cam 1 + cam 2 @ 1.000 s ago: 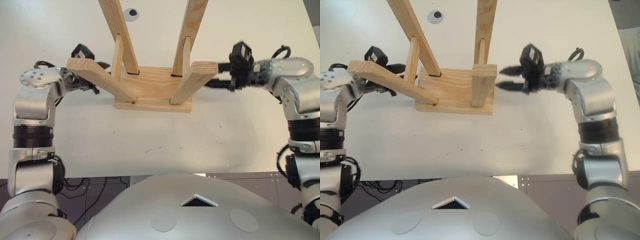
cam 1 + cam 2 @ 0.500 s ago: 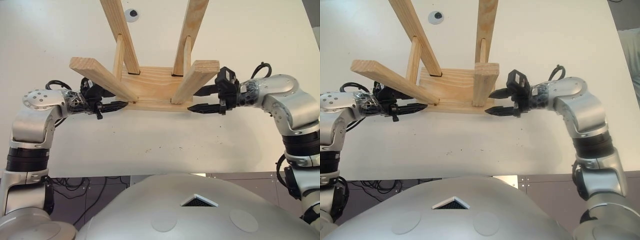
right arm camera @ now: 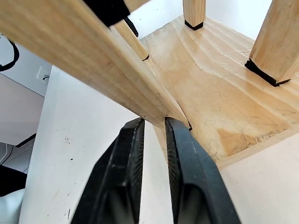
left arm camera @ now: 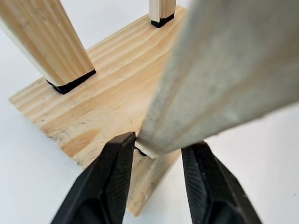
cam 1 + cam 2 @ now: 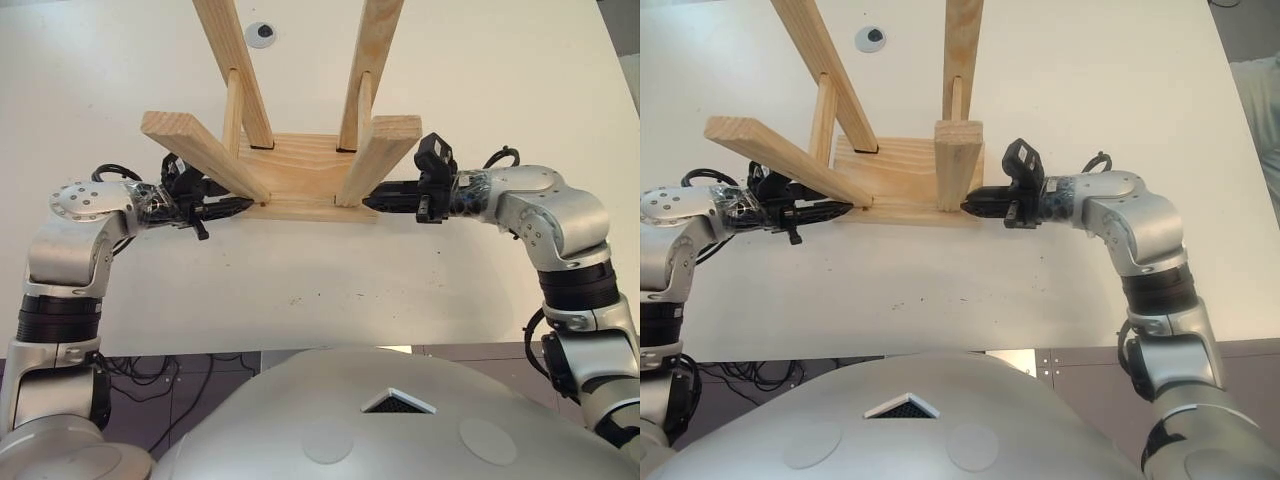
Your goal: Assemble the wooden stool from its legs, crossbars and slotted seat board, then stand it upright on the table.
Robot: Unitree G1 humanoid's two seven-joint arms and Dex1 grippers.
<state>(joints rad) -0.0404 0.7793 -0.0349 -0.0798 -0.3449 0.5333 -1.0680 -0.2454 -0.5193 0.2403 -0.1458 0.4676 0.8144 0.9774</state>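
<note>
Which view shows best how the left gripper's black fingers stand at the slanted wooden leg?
The left wrist view: the left gripper is open, its fingers either side of the slanted wooden leg where it enters the flat wooden seat board. The eye views show it small, beneath that leg.

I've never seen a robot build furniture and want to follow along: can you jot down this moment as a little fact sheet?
Stool: upside down, seat board flat on the white table, legs slotted in, pointing up.
Left gripper: open, fingers either side of the near left leg at its base.
Right gripper: open, tips at the near right leg, at its base.
Also there: small round black-and-white object at the table's far side.
Left to do: stool not yet upright.
</note>
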